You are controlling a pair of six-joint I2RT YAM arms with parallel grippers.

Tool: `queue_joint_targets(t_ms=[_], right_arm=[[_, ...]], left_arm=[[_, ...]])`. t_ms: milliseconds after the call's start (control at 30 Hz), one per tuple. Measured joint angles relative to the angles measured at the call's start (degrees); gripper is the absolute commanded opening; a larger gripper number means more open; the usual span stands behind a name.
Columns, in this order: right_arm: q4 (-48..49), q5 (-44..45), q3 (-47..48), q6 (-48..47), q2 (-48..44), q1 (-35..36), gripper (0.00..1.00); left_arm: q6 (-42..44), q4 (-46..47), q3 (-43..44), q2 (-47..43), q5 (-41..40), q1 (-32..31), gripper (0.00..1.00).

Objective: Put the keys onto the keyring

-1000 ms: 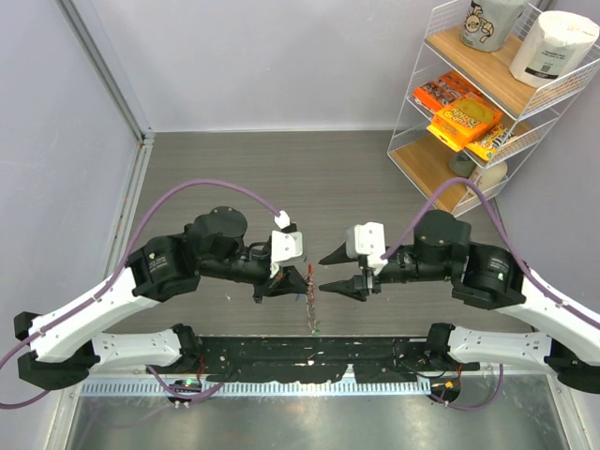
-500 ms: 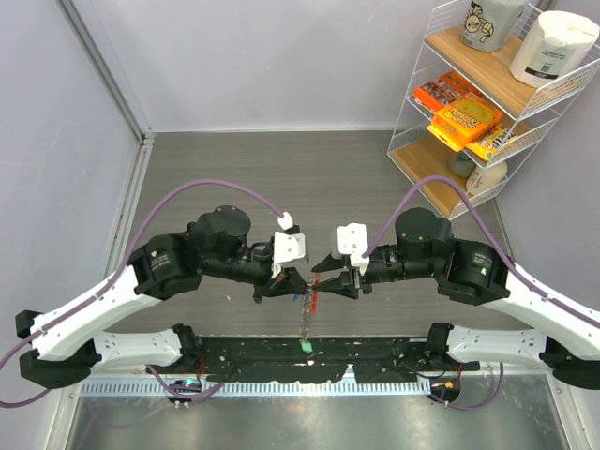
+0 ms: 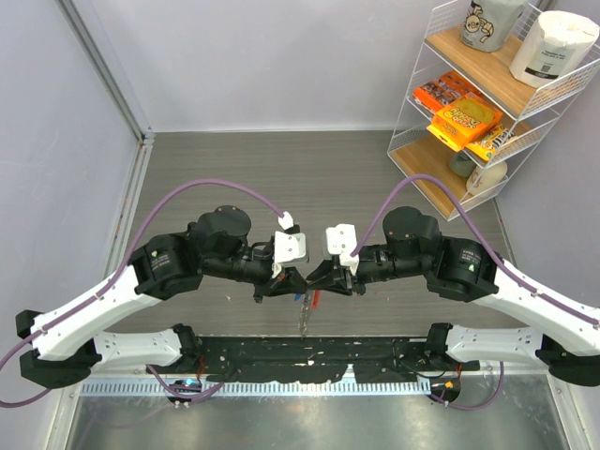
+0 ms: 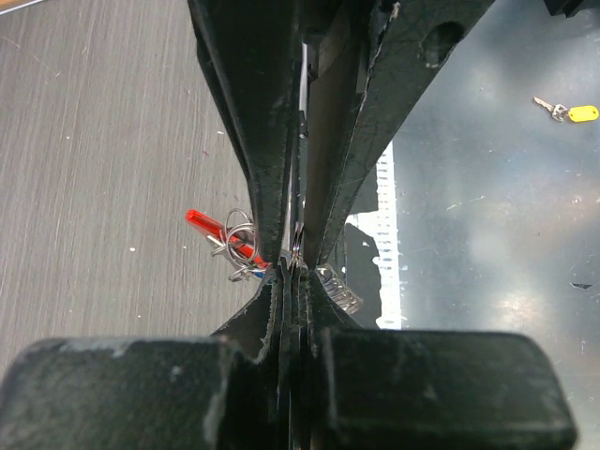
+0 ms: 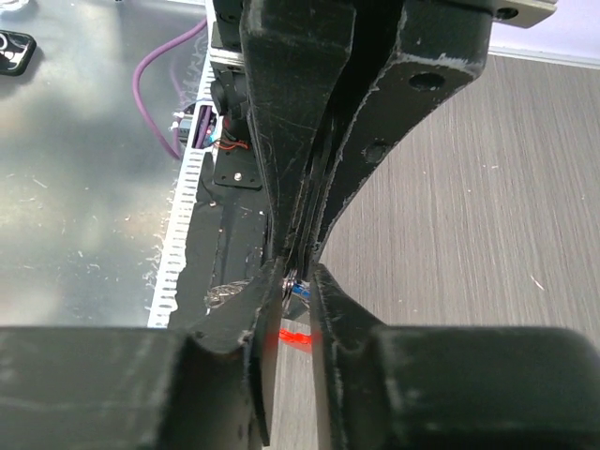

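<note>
Dangling from pinching jaws, the keyring (image 3: 314,300) points lengthwise downward

Keyring (image 4: 208,223) partly hid. behind left claw (image 4: 292,268).

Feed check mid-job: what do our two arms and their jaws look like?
Both arms match: the left arm and right arm have white link shells, bulky black joint housings and a white block near each wrist. A purple cable loops over the left, another over the right. The jaws are black, tapered wedges with scuffed, pale-chipped edges.
</note>
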Motion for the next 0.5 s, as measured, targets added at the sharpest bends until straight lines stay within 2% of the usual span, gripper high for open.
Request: queue_joint_targets(t_ms=[200, 500], right_arm=[[0.09, -0.57, 0.00, 0.15, 0.00, 0.00, 0.18], [0.20, -1.29, 0.00, 0.20, 0.00, 0.00, 0.20]], left_arm=[[0.00, 0.02, 0.00, -0.02, -0.39, 0.00, 0.00], [-0.02, 0.04, 0.00, -0.33, -1.14, 0.00, 0.00]])
